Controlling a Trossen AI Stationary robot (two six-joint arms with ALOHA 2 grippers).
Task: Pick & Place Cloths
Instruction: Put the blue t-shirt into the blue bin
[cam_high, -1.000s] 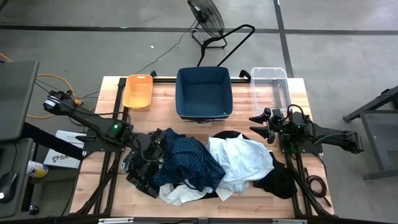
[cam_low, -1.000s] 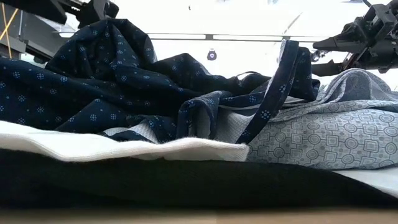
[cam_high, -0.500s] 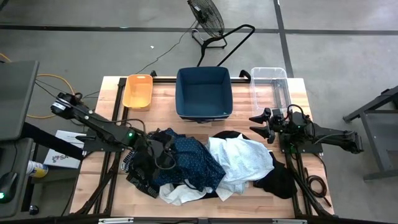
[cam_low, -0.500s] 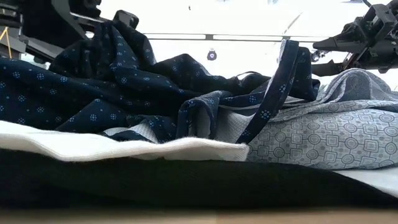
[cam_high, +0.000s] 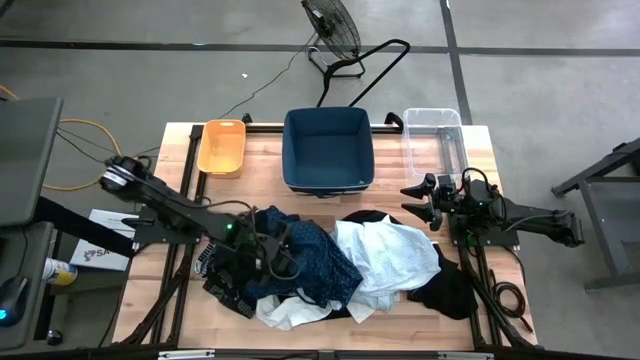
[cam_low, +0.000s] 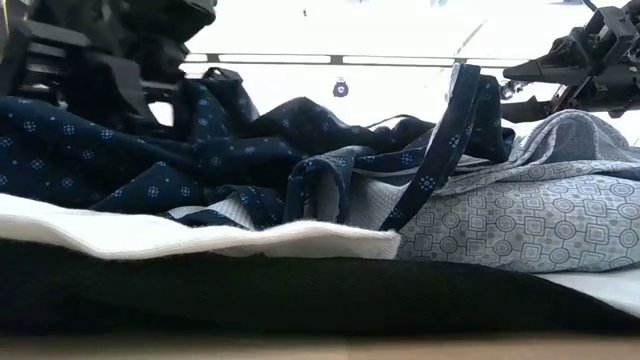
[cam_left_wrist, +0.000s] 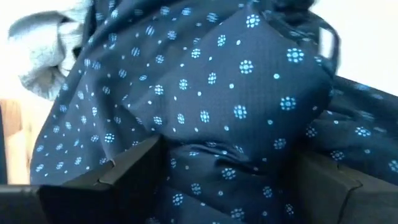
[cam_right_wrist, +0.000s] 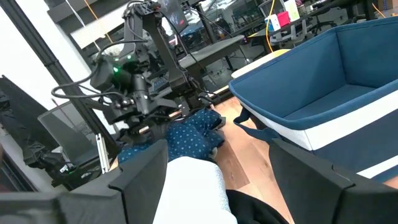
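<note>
Wooden worktop on a concrete floor; clock directions read from the overhead view, 6 o'clock being the near edge.

Near edge, 6 to 7 o'clock: a white cloth spills out from under the pile, with black fabric at about 4 o'clock.

Centre: heaped cloths. Navy patterned garment lies left of centre, a pale blue-white shirt touching it on the right.

Left gripper is down at about 8 o'clock, pressed into the navy garment. In its wrist view the fingers stand apart with dotted navy fabric bulging between them; fingers wide, not closed on the cloth.

Right gripper hangs at 3 o'clock, above the worktop beside the pile, fingers spread wide, nothing between them.

Far edge, 11 to 1 o'clock: orange bin, navy bin, clear bin, in a row.
</note>
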